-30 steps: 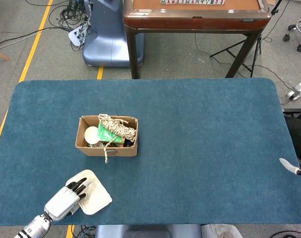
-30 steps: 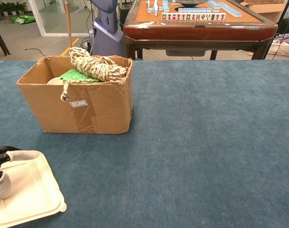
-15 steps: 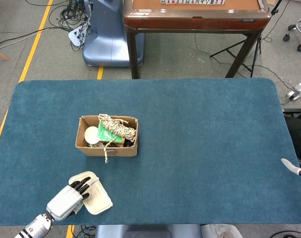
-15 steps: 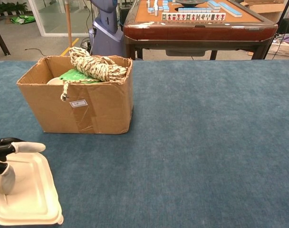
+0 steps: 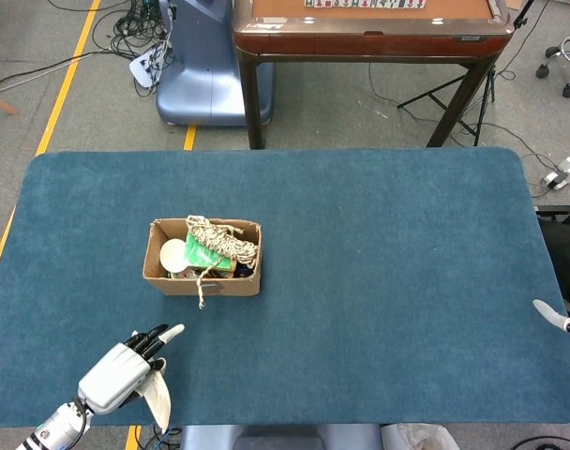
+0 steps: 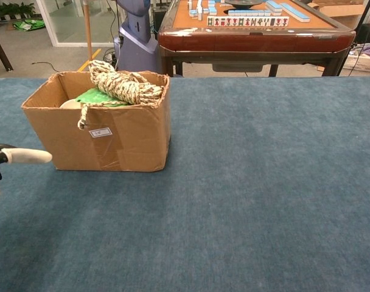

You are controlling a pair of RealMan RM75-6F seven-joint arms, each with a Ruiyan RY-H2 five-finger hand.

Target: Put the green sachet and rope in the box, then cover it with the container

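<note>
One box [image 5: 202,272], one rope [image 5: 224,237], one green sachet [image 5: 206,253]. One white container [image 5: 159,398]. Two hands: left [image 5: 116,373], right [image 5: 548,314].

Lab: floor cables [image 5: 126,33], mahjong table [image 5: 369,28]

Matt cardboard box [image 6: 106,131], fibrous rope [image 6: 121,83]

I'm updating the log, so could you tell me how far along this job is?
Done: the green sachet and coiled beige rope sit in the brown cardboard box. In hand: the left robot hand holds the white container tilted on edge. Left: covering the box.
</note>
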